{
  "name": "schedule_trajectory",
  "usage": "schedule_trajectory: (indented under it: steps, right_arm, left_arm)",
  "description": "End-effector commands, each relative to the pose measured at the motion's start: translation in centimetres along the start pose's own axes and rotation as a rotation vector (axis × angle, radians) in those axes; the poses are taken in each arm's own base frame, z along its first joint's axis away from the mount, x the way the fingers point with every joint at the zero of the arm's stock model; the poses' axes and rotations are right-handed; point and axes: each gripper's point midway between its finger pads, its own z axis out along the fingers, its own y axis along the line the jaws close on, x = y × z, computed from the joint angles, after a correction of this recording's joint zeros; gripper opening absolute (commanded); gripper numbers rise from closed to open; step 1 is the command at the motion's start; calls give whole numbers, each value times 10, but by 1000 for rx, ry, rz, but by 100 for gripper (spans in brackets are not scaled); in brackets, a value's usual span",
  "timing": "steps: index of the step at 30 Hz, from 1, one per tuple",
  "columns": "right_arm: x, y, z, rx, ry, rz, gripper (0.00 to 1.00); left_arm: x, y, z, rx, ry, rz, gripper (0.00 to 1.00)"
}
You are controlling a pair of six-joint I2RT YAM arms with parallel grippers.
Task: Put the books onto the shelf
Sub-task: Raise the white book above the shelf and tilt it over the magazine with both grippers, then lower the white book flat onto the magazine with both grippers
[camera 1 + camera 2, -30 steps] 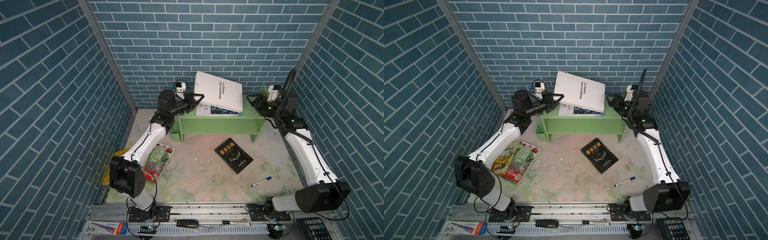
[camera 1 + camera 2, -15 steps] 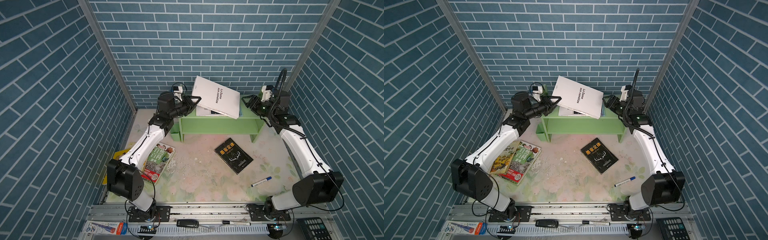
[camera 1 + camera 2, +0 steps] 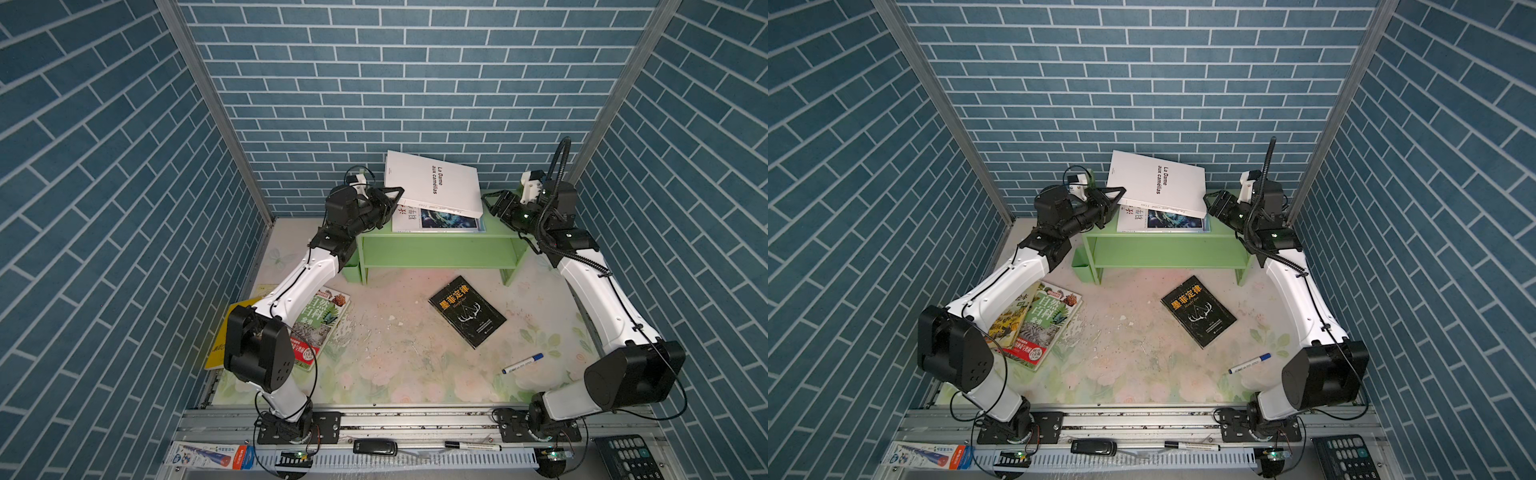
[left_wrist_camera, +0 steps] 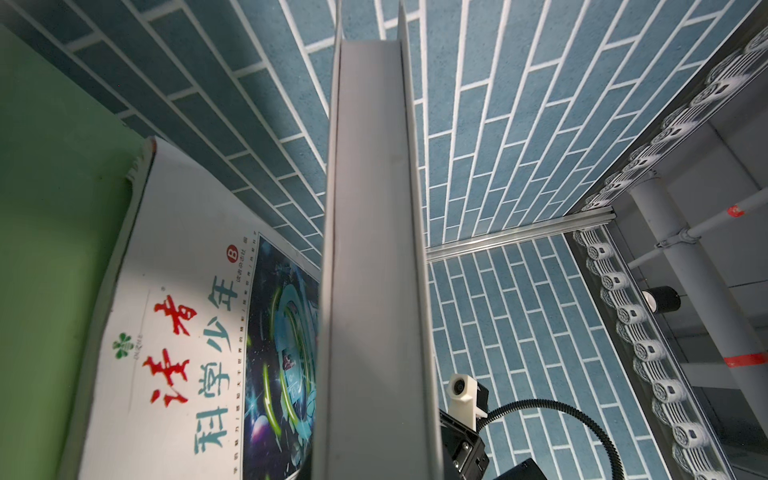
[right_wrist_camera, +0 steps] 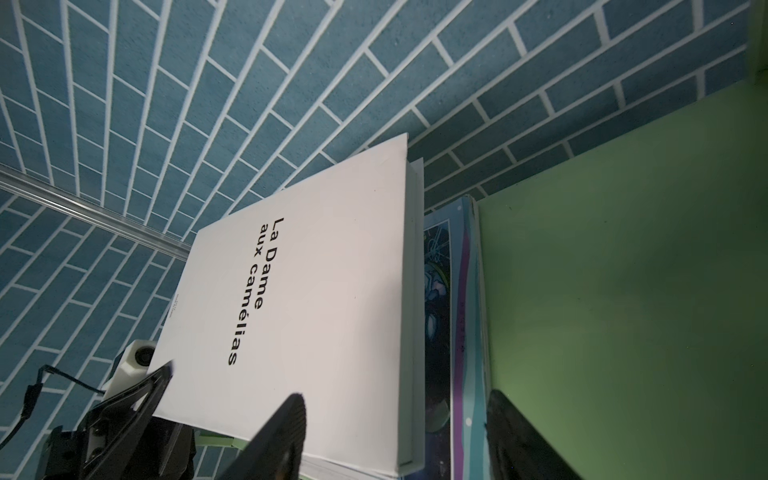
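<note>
Top views, left end effector: my left end effector point(image 3: 395, 198) point(image 3: 1120, 196) is clamped on the left edge of the white book point(image 3: 432, 185) point(image 3: 1156, 185).
Top views, white book: it is tilted above the shelf point(image 3: 436, 249) point(image 3: 1163, 249), with the side I hold higher. It covers the back part of the sci-fi book point(image 3: 440, 219) point(image 3: 1163, 219).
Top views, sci-fi book: it lies flat on the shelf's top tier.
Top views, right end effector: my right end effector point(image 3: 490, 203) point(image 3: 1212, 208) is just beside the white book's right edge, over the shelf's right end.
Top views, surface: the black book point(image 3: 467, 309) point(image 3: 1198, 309) lies flat in front of the shelf on the surface point(image 3: 395, 353) point(image 3: 1121, 353). The green book point(image 3: 320, 324) point(image 3: 1050, 324) lies at the left, partly under my left arm and on top of a yellow book point(image 3: 224, 340). A pen point(image 3: 522, 363) point(image 3: 1249, 363) lies near the front right.
Left wrist, white book: I see the white book point(image 4: 374, 249) edge-on, running straight away from the camera.
Left wrist, sci-fi book: the sci-fi book point(image 4: 187, 332) lies beside it on the green shelf point(image 4: 50, 208).
Right wrist, right end effector: the fingers of my right end effector point(image 5: 395, 397) stand apart, gripping nothing.
Right wrist, books: the near corner of the white book point(image 5: 291, 311) and the sci-fi book point(image 5: 457, 332) show between my fingers. I cannot tell whether they touch them.
Right wrist, shelf: the bare shelf point(image 5: 623, 291) top lies beside the two books.
Right wrist, left end effector: a finger of my left end effector point(image 5: 158, 374) lies on the white book's far corner.
</note>
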Motion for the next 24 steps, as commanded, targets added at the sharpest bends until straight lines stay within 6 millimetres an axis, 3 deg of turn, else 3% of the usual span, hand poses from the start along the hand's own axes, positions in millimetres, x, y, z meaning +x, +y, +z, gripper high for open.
schedule_trajectory:
  steps: [1, 24]
  right_arm:
    - [-13, 10, -5, -16, -50, -65, 69]
    - [6, -3, 25, 37, 5, -119, 68]
  left_arm:
    - [-4, -34, -7, 78, -51, 22, 24]
    - [20, -10, -13, 17, -48, 2, 24]
